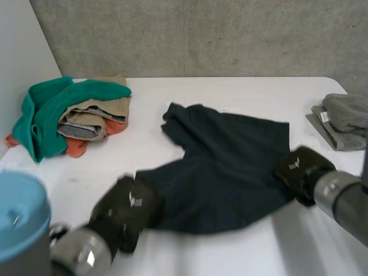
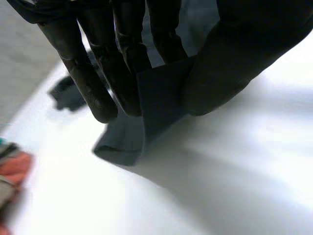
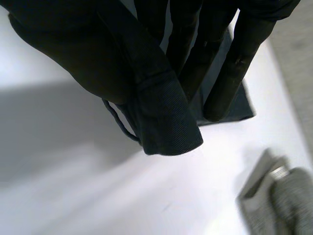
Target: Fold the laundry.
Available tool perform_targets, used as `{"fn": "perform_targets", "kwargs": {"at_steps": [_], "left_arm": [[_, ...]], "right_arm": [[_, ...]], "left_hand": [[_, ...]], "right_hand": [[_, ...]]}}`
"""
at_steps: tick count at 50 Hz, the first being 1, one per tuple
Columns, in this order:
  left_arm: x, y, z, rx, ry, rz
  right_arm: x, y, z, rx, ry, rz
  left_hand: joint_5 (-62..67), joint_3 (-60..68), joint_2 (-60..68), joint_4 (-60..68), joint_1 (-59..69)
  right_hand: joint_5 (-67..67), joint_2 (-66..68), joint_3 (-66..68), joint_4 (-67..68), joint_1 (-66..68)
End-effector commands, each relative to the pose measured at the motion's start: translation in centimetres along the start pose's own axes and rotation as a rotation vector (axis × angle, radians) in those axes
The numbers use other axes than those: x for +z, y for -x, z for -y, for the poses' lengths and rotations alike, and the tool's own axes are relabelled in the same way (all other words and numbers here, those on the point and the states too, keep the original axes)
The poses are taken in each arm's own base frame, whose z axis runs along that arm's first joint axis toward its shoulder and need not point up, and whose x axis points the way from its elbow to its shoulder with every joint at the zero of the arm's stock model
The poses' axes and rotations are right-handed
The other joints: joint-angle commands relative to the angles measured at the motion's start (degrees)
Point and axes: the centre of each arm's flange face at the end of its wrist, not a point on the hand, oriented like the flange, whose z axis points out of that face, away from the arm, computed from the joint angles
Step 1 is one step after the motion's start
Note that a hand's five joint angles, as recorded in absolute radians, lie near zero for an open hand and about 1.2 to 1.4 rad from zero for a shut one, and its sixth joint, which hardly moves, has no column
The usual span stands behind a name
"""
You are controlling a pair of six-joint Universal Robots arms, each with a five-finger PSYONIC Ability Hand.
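Note:
A dark navy pair of shorts [image 1: 221, 167] lies spread across the middle of the white table [image 1: 230, 98]. My left hand [image 1: 123, 210] grips its near left corner; in the left wrist view the fingers [image 2: 98, 83] and thumb pinch a fold of the dark cloth [image 2: 156, 103] just above the table. My right hand [image 1: 302, 169] is at the shorts' right edge; in the right wrist view its thumb and fingers [image 3: 234, 58] pinch a hemmed edge of the cloth [image 3: 168, 122], lifted off the table.
A heap of laundry lies at the far left: a green garment [image 1: 49, 112], a tan one [image 1: 98, 112] and an orange one [image 1: 75, 146]. A folded grey stack [image 1: 342, 121] sits at the right edge. A light-blue arm cap [image 1: 20, 215] is at the near left.

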Motion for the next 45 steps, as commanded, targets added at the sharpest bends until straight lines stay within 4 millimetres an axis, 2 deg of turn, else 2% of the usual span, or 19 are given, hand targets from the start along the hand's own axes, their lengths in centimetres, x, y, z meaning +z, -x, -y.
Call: {"fn": "perform_targets", "kwargs": {"at_steps": [1,2,3,4,5,8,11,12,15,16,19,20,23,24,28,32,36,45], "left_arm": [[-1.6,-1.7,0.1,0.037,0.0,-0.069],[-1.3,-1.6,0.5,0.039,-0.028,-0.053],[-1.0,-1.4,0.7,0.037,-0.045,-0.04],[-0.9,-1.2,1.0,0.034,-0.06,-0.028],[-0.4,-0.7,1.7,0.025,-0.095,0.005],[0.5,0.5,3.0,0.005,-0.149,0.064],[2.3,2.7,4.1,-0.032,-0.198,0.14],[3.6,4.0,4.4,-0.05,-0.218,0.185],[5.6,5.5,4.7,-0.066,-0.252,0.231],[7.0,5.9,4.8,-0.067,-0.273,0.233],[9.6,6.1,4.7,-0.065,-0.302,0.204],[11.3,5.9,4.6,-0.059,-0.316,0.167],[13.9,5.8,4.0,-0.055,-0.319,0.127],[15.6,6.0,3.3,-0.059,-0.309,0.11],[19.3,7.3,1.6,-0.069,-0.289,0.106],[22.0,7.1,0.8,-0.039,-0.303,0.076],[24.2,6.9,0.2,0.012,-0.324,0.071],[26.6,6.9,-0.5,0.077,-0.375,0.115]], "right_arm": [[-1.0,1.7,-1.8,-0.023,0.066,0.066],[-0.9,1.8,-1.9,-0.022,0.061,0.059],[-0.8,1.9,-2.0,-0.022,0.057,0.054],[-0.4,1.9,-2.2,-0.018,0.045,0.031],[-0.2,1.9,-2.2,-0.016,0.04,0.022],[0.1,1.9,-2.2,-0.014,0.022,-0.001],[0.3,2.1,-2.4,-0.007,0.013,-0.013],[0.4,2.1,-2.4,-0.003,0.011,-0.016],[0.5,2.4,-2.5,0.01,0.004,-0.022],[0.5,2.4,-2.5,0.015,0.004,-0.022],[0.6,2.5,-2.5,0.031,-0.004,-0.029],[0.7,2.5,-2.5,0.035,-0.007,-0.031],[0.9,2.5,-2.5,0.057,-0.022,-0.041],[1.0,2.6,-2.6,0.06,-0.025,-0.038],[1.1,2.9,-2.7,0.075,-0.034,-0.02],[1.2,3.1,-2.8,0.091,-0.037,-0.016],[1.4,3.1,-2.9,0.104,-0.042,-0.02],[1.4,3.3,-3.1,0.105,-0.041,-0.017]], "left_hand": [[-2.8,-4.9,-5.1,-5.2,-2.6],[-32.8,-35.0,-35.2,-35.3,-32.7],[-46.0,-48.1,-48.3,-48.4,-45.8],[-53.7,-55.9,-56.1,-56.2,-53.6],[-55.3,-57.4,-57.7,-57.8,-55.2],[-55.5,-57.6,-57.8,-58.0,-55.4],[-55.5,-57.6,-57.8,-58.0,-55.4],[-55.0,-57.1,-57.3,-57.5,-54.9],[-53.5,-55.6,-55.8,-56.0,-53.4],[-52.7,-54.8,-55.0,-55.1,-52.5],[-47.0,-49.1,-49.3,-49.4,-46.8],[-44.1,-46.2,-46.4,-46.6,-44.0],[-41.2,-43.3,-43.6,-43.7,-41.1],[-39.9,-42.0,-42.2,-42.4,-39.8],[-35.3,-37.5,-37.7,-37.8,-35.2],[-29.6,-31.8,-32.0,-32.1,-29.5],[-26.8,-28.9,-29.1,-29.2,-26.6],[-26.7,-28.9,-29.1,-29.2,-26.6]], "right_hand": [[12.0,36.4,11.4,11.2,16.7],[12.0,36.4,11.4,11.2,16.7],[12.0,36.4,11.4,11.2,16.7],[12.0,36.4,11.4,11.2,16.7],[12.0,36.4,11.4,11.2,16.7],[12.0,36.4,11.4,11.2,16.7],[12.0,36.4,11.4,11.2,16.7],[12.0,36.4,11.4,11.2,16.7],[12.0,36.4,11.4,11.2,16.7],[12.0,36.4,11.4,11.2,16.7],[12.0,36.4,11.4,11.2,16.7],[12.0,36.4,11.4,11.2,16.7],[12.0,36.4,11.4,11.2,16.7],[12.0,36.4,11.4,11.2,16.7],[12.0,36.4,11.4,11.2,16.7],[12.0,36.4,11.4,11.2,16.7],[12.0,36.4,11.4,11.2,16.7],[12.0,36.4,11.4,11.2,16.7]]}}
